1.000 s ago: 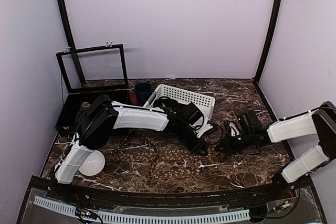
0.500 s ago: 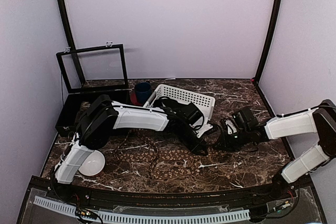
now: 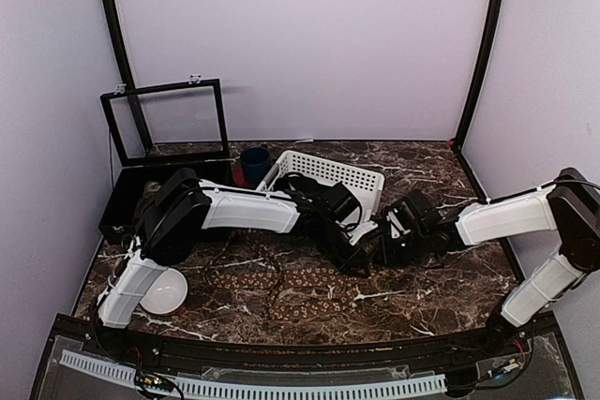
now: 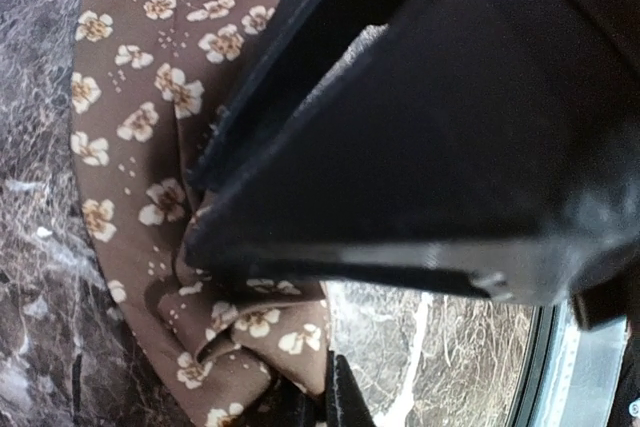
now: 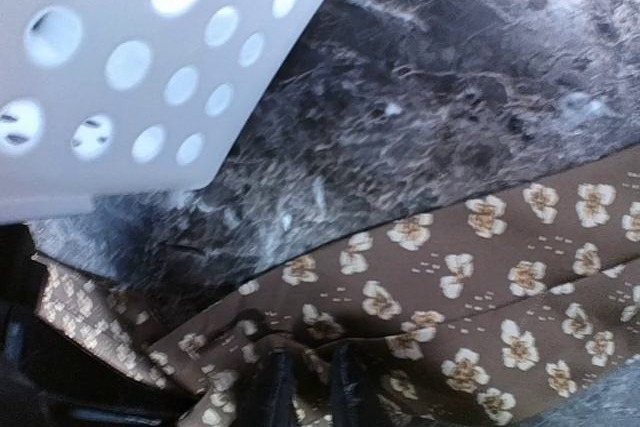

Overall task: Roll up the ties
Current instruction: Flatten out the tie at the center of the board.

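Two arms meet mid-table (image 3: 441, 302), tips nearly nose to nose just in front of the white basket (image 3: 330, 169); the tie (image 3: 300, 286), brown w/ small tan flowers, lies flat along the marble from centre-left toward them, its right end bunched up where they meet; left pincer (image 3: 355, 263) is closed tight, creases in the cloth running in to its tips in the wrist view, so it's got a pinch of fabric; right pincer (image 5: 305, 387) sits narrow, a ridge of the tie nipped btwn its two dark tips, folds pulling in toward them; basket corner just above that cloth in the right wrist view; blue cup (image 3: 253, 162) left of the basket, black case (image 3: 120, 201) w/ lid up far left, white bowl (image 3: 161, 294) near the left arm's base.
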Available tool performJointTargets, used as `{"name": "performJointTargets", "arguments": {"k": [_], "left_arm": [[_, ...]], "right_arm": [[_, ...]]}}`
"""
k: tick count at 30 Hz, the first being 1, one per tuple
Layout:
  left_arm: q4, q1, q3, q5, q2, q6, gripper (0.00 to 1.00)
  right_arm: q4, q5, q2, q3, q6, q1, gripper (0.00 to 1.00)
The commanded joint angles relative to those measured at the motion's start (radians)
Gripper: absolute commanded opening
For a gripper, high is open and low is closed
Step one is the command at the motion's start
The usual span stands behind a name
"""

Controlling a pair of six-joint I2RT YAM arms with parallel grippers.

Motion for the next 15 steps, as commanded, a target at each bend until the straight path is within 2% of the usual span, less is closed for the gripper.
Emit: {"name": "performJointTargets", "arguments": {"k": [1, 3, 4, 11, 13, 15], "left_arm": [[-0.019, -0.014, -0.033, -0.017, 0.022, 0.015, 0.0], [-0.015, -0.014, -0.036, -0.014, 0.022, 0.015, 0.0], [-0.015, -0.014, -0.037, -0.014, 0.022, 0.015, 0.0], [-0.018, -0.014, -0.035, -0.021, 0.017, 0.015, 0.0], [-0.019, -0.013, -0.035, -0.027, 0.009, 0.013, 0.05], [-0.014, -0.013, -0.041, -0.032, -0.007, 0.012, 0.14]], "right_arm": [[-0.109, 0.134, 0.077, -0.047, -0.022, 0.049, 0.1], [-0.107, 0.145, 0.076, -0.063, -0.02, 0.053, 0.01], [-0.104, 0.145, 0.077, -0.071, -0.017, 0.053, 0.0], [-0.105, 0.123, -0.02, -0.085, 0.002, 0.053, 0.0], [-0.117, 0.134, -0.067, -0.075, 0.008, 0.053, 0.0], [-0.134, 0.149, -0.114, -0.063, 0.013, 0.052, 0.0]]}}
